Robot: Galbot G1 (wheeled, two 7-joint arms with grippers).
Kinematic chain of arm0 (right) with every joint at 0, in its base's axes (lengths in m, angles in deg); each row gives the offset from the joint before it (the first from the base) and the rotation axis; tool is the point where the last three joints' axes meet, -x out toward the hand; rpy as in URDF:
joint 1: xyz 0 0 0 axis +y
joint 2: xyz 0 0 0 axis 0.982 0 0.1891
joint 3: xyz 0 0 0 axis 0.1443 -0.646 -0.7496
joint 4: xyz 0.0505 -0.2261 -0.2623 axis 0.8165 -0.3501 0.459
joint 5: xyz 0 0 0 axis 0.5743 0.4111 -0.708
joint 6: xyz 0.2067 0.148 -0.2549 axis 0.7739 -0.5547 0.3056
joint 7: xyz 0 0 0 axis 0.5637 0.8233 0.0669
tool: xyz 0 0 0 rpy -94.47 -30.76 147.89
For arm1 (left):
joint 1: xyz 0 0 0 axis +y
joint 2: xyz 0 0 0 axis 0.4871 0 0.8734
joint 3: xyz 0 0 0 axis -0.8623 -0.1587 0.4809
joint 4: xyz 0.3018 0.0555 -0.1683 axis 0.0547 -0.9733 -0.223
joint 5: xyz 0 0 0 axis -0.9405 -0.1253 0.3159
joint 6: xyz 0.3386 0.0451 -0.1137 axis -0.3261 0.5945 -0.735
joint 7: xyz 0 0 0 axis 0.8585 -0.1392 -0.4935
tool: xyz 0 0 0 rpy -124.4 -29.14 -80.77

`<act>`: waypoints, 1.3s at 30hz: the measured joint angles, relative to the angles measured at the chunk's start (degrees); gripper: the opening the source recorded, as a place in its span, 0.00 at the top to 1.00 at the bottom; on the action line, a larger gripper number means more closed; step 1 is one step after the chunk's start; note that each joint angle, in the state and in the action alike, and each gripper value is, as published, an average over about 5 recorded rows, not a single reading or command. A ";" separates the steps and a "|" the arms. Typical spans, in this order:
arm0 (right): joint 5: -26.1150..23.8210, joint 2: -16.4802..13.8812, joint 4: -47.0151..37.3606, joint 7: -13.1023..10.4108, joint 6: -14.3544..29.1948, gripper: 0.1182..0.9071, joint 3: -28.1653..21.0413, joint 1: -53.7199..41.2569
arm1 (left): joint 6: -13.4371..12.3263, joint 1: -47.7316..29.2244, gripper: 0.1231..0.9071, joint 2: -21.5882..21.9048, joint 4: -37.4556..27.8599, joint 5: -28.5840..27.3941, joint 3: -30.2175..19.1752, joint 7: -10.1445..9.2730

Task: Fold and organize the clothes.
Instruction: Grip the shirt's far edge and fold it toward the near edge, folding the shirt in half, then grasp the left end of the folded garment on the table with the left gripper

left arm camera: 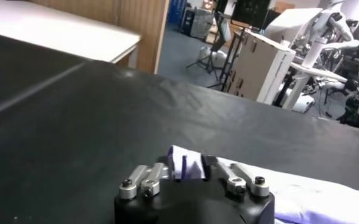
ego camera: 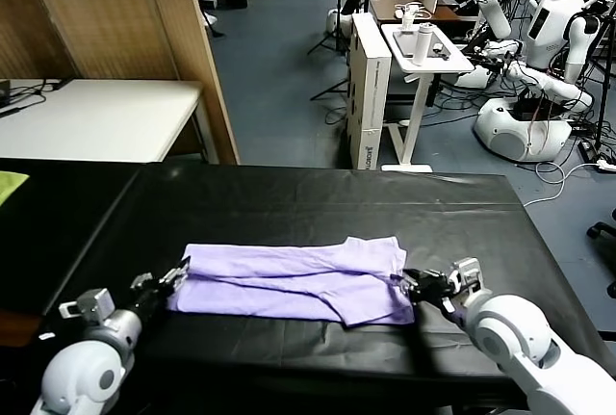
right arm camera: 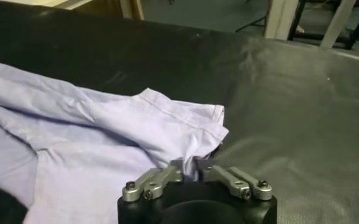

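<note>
Table (ego camera: 289,203): black-covered, fills the near half of the head view. A second, white table (ego camera: 96,116) stands at far left, with a wooden partition (ego camera: 125,11) behind it. Beyond the far edge: blue-grey floor, a white rolling stand (ego camera: 419,59), and other white robots (ego camera: 539,68) at far right.

T-shirt (ego camera: 298,280): pale lavender, lying flat on the near-centre of the black table, folded into a long band running left to right. Fabric thin and creased; one layer lies over another, with a sleeve hem visible at the right end in the right wrist view. No print visible on the upturned side.

Yellow-green cloth scrap (ego camera: 12,184): at the far left edge, well apart from the T-shirt.

Left pincer (ego camera: 178,273): at the left end of the T-shirt, low over the table. In the left wrist view a small fold of lavender fabric sits between the fingers (left arm camera: 167,163); whether they press it or stand spread around it, cannot tell.

Right pincer (ego camera: 412,282): at the right end of the T-shirt, about the middle of that edge. In the right wrist view the fingertips (right arm camera: 178,164) sit close on either side of a pucker of fabric; grip or release, cannot tell.
</note>
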 joint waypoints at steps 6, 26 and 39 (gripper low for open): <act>-1.13 3.83 -4.43 -0.78 -0.03 0.00 -1.07 -5.44 | -0.08 -3.48 0.00 0.45 -2.28 -1.12 -1.39 -0.02; -4.25 12.24 -17.29 -0.91 -0.11 0.16 -4.69 -13.67 | 0.01 -14.49 0.00 -0.14 -14.50 -2.74 -7.55 0.68; -4.71 12.91 -16.88 -0.94 -0.23 0.27 -4.58 -12.45 | 0.33 -12.69 0.25 0.15 -13.70 -3.03 -7.91 0.70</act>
